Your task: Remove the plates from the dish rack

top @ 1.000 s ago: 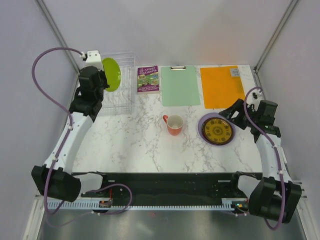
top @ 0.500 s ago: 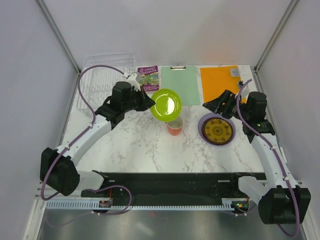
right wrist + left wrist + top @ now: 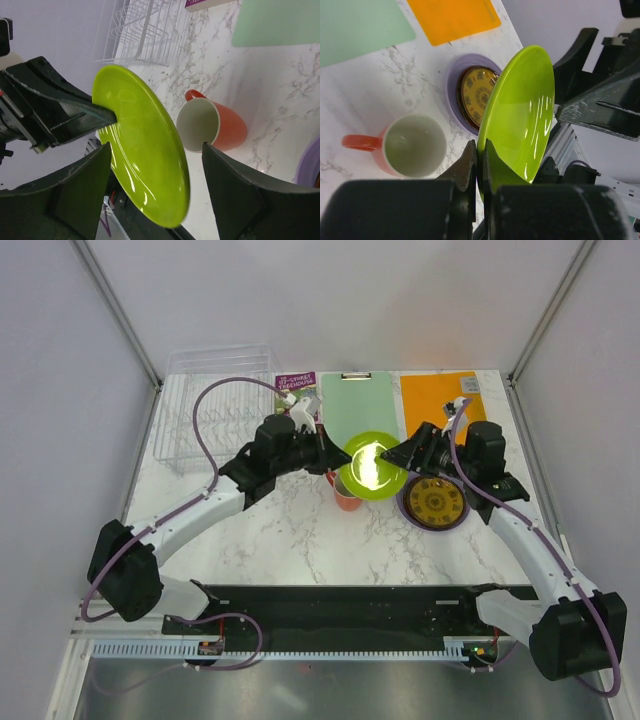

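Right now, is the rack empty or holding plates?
Empty. The rack shows only bare white wire; the green plate is out, pinched by the left gripper.

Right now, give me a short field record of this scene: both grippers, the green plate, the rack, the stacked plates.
left gripper: shut on the rim of the lime green plate
right gripper: open, fingers either side of the plate's opposite rim
lime green plate: in the air, tilted, above the orange mug
dish rack: no plates seen in it
lavender plate: on the table, dark yellow-patterned plate on top
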### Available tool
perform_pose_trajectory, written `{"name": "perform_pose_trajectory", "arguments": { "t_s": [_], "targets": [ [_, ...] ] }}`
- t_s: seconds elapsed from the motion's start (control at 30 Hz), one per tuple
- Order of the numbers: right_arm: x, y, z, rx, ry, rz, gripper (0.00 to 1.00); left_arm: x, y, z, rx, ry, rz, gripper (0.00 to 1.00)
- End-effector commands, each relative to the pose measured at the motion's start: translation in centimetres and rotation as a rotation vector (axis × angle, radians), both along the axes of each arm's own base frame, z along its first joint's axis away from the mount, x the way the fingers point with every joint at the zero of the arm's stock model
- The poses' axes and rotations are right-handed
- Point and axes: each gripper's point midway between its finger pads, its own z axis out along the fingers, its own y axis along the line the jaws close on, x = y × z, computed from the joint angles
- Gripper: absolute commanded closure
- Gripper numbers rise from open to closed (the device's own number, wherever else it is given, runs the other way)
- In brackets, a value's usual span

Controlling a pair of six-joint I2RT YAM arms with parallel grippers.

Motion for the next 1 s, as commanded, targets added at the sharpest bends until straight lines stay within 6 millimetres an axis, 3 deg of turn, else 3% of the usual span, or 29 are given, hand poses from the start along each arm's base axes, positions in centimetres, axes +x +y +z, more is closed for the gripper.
{"name": "perform_pose_trajectory", "arguments": {
  "t_s": [0.0, 0.03, 0.07, 0.1, 0.17, 0.3, 0.37, 0.5, 0.53, 0.57, 0.67, 0.8, 0.97],
  "targets": [
    [1.1, 0.9, 0.3, -0.003, -0.027, -0.017, 0.34, -1.2, -2.7, 1.9, -0.094, -0.028, -0.046, 0.98],
    [1.2, 0.6, 0.1, -0.017, -0.031, -0.031, 0.54, -1.3, -2.6, 1.6, -0.094, -0.028, -0.043, 0.98],
    [1.3, 0.3, 0.1, -0.032, -0.037, -0.047, 0.94, -1.4, -2.5, 1.7, -0.1, -0.032, -0.043, 0.98],
    [1.3, 0.0, -0.1, -0.044, -0.029, -0.058, 1.0, -1.5, -2.4, 2.4, -0.11, -0.061, -0.043, 0.98],
    [1.3, -0.4, -0.1, -0.07, -0.032, -0.079, 1.0, -1.4, -1.9, 2.5, -0.1, -0.082, -0.026, 0.97],
    [1.4, -3.9, -0.1, -0.207, -0.028, -0.243, 1.0, -0.3, 0.5, 1.8, 0.011, -0.109, 0.083, 0.4],
    [1.7, -6.9, -0.4, -0.302, -0.01, -0.362, 1.0, 0.3, 2.5, 0.4, 0.112, -0.104, 0.167, 0.32],
    [1.6, -12.7, -2.2, -0.411, 0.076, -0.557, 1.0, 0.8, 6.7, -0.9, 0.234, -0.111, 0.329, 0.29],
    [1.3, -13.5, -3.5, -0.417, 0.114, -0.571, 1.0, 0.5, 7.1, -1.0, 0.238, -0.111, 0.341, 0.29],
    [1.3, -15.5, -4.4, -0.419, 0.151, -0.625, 1.0, 0.4, 7.5, -1.0, 0.241, -0.115, 0.351, 0.29],
    [0.7, -17.8, -7.9, -0.421, 0.255, -0.662, 1.0, -0.2, 8.6, -0.7, 0.234, -0.131, 0.373, 0.29],
    [0.2, -19.1, -10.9, -0.418, 0.333, -0.67, 1.0, -0.6, 9.8, -0.1, 0.247, -0.159, 0.401, 0.29],
    [0.1, -18.8, -13.3, -0.369, 0.364, -0.632, 1.0, -0.8, 10.9, 0.7, 0.26, -0.19, 0.428, 0.29]
  ]
}}
